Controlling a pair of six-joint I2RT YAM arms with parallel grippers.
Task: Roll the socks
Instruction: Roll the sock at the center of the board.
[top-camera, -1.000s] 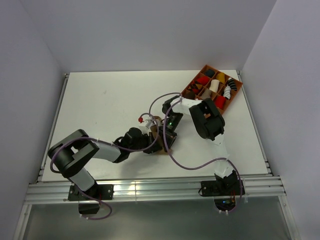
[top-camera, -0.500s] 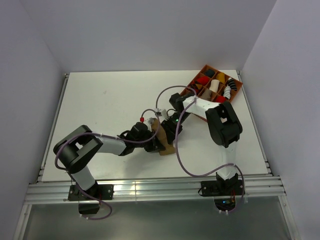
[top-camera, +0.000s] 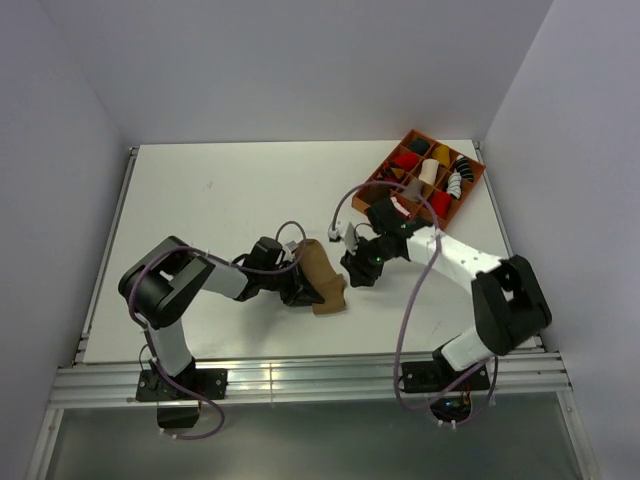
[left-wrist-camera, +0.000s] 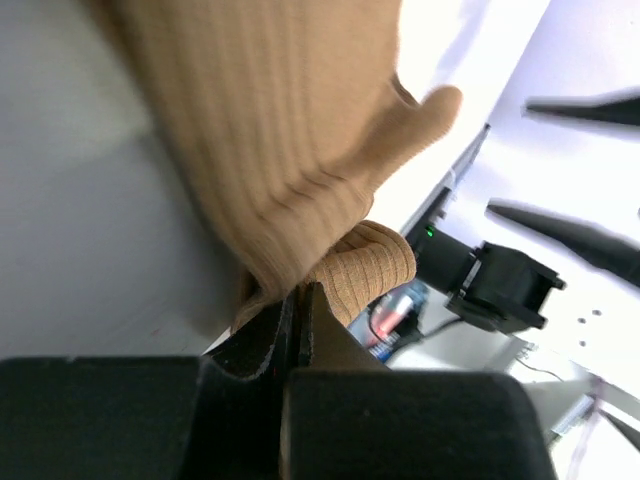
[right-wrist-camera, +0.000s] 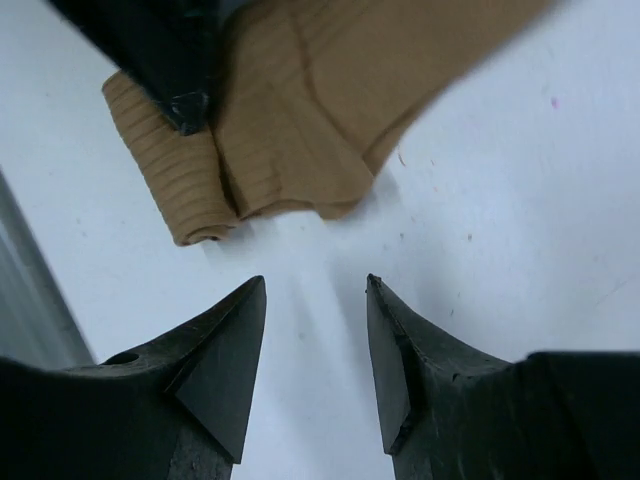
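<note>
The tan-brown sock (top-camera: 322, 281) lies on the white table near its middle, partly folded, with a rolled end at its near side. It fills the left wrist view (left-wrist-camera: 290, 150) and shows in the right wrist view (right-wrist-camera: 300, 110). My left gripper (top-camera: 300, 290) is shut on the sock's edge, jaws pressed together (left-wrist-camera: 298, 320). My right gripper (top-camera: 355, 272) is open and empty just right of the sock, a short gap away (right-wrist-camera: 315, 290). The red-and-white striped sock is partly in view in the tray.
A brown divided tray (top-camera: 470, 185) at the back right holds several sock rolls in red, black, white and yellow. The right arm's purple cable loops over the table between the tray and the sock. The table's metal front rail (top-camera: 300, 375) runs along the near edge.
My right gripper has let go and pulled back to the right, off the sock. The sock now lies flatter on the table, with my left gripper still on it. The striped sock shows in part in the tray.
</note>
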